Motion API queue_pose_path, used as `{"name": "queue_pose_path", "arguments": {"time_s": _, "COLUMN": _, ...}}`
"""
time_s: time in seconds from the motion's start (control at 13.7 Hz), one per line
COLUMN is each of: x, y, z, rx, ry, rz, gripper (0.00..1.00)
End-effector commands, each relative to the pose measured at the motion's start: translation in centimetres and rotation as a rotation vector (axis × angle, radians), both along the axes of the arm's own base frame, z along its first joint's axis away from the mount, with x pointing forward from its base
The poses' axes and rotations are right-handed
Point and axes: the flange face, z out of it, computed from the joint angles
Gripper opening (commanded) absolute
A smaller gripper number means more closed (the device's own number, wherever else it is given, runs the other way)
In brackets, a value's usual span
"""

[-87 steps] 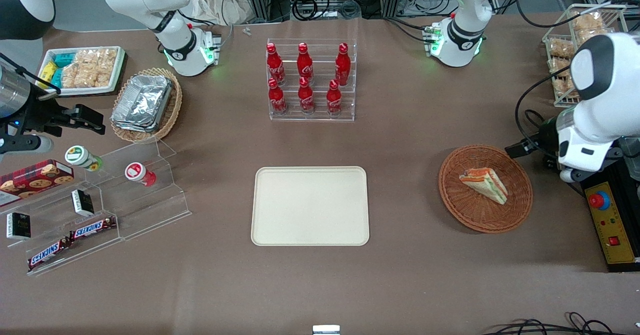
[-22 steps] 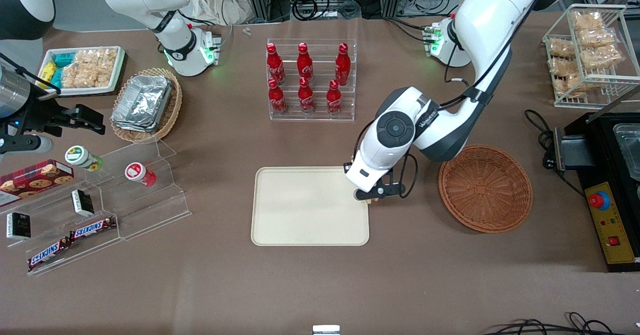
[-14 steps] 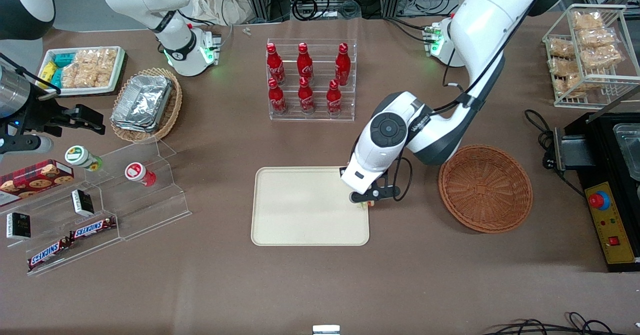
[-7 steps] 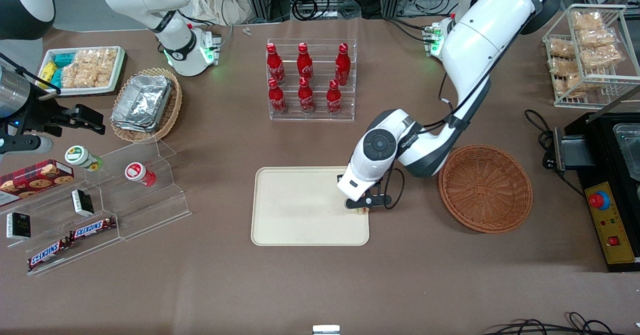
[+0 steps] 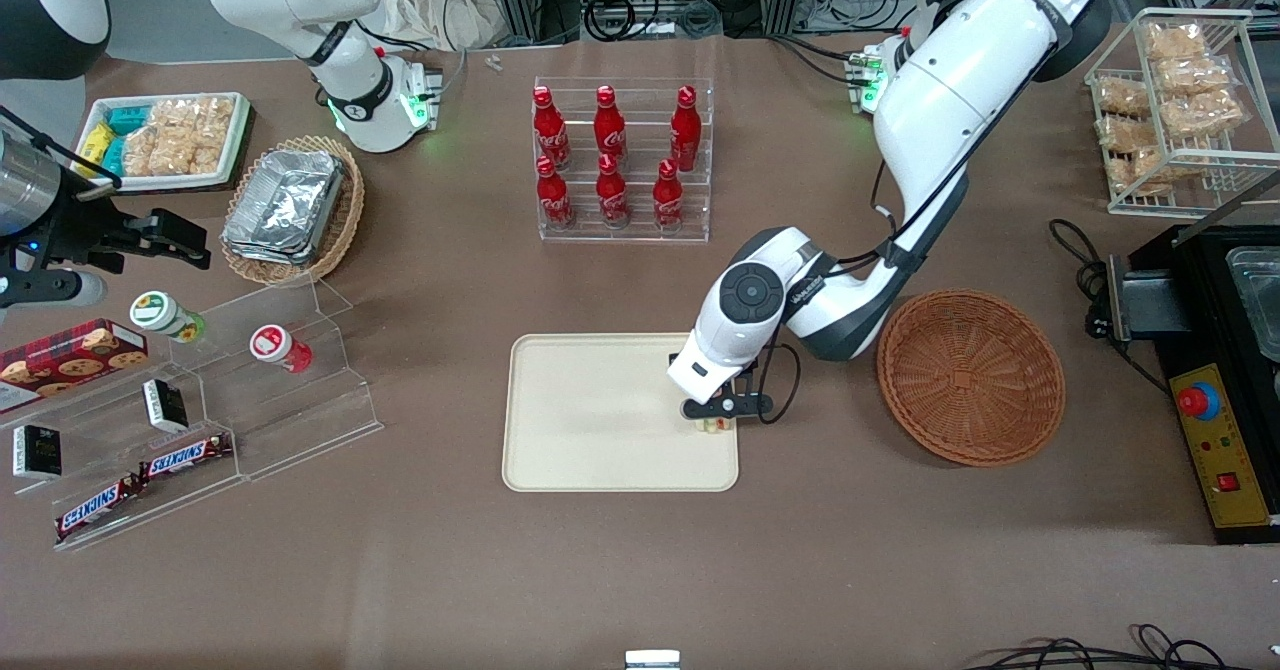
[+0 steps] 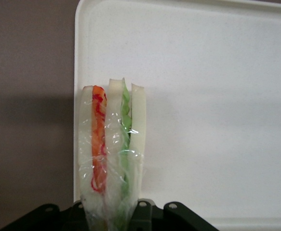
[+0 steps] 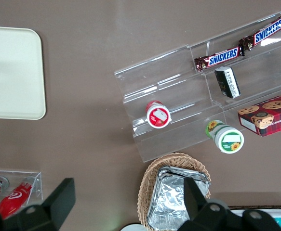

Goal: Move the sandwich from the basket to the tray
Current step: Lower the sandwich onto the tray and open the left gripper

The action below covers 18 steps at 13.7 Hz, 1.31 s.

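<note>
Sandwich (image 6: pixel 110 149) transfer is nearing its end: over the brown counter (image 5: pixel 800 550), the cream tray (image 5: pixel 590 420) is receiving the working arm, while the round wicker basket (image 5: pixel 970 378) is sitting empty nearby, toward the working arm's end. The claw (image 5: pixel 712 418) is hovering over the tray's edge nearest the basket, gripping the wrapped sandwich on end. Lowering and release are what appear to be remaining. The sandwich is hanging right at the rim, with open tray spreading inward.
</note>
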Motion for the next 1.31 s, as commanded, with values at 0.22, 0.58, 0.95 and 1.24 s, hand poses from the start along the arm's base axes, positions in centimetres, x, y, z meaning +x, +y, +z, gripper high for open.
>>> {"name": "queue_pose_path", "arguments": {"time_s": 0.22, "x": 0.47, "y": -0.64, "z": -1.18, "rx": -0.001, "ry": -0.049, "rz": -0.039, "gripper": 0.01}}
{"name": "queue_pose_path", "arguments": {"time_s": 0.58, "x": 0.37, "y": -0.71, "z": -1.62, "rx": -0.001, "ry": -0.040, "rz": -0.025, "gripper": 0.47}}
{"name": "queue_pose_path", "arguments": {"time_s": 0.95, "x": 0.37, "y": -0.71, "z": -1.62, "rx": -0.001, "ry": -0.041, "rz": -0.023, "gripper": 0.65}}
{"name": "queue_pose_path", "arguments": {"time_s": 1.24, "x": 0.12, "y": -1.26, "z": -1.57, "rx": -0.014, "ry": -0.046, "rz": 0.000, "gripper": 1.00}}
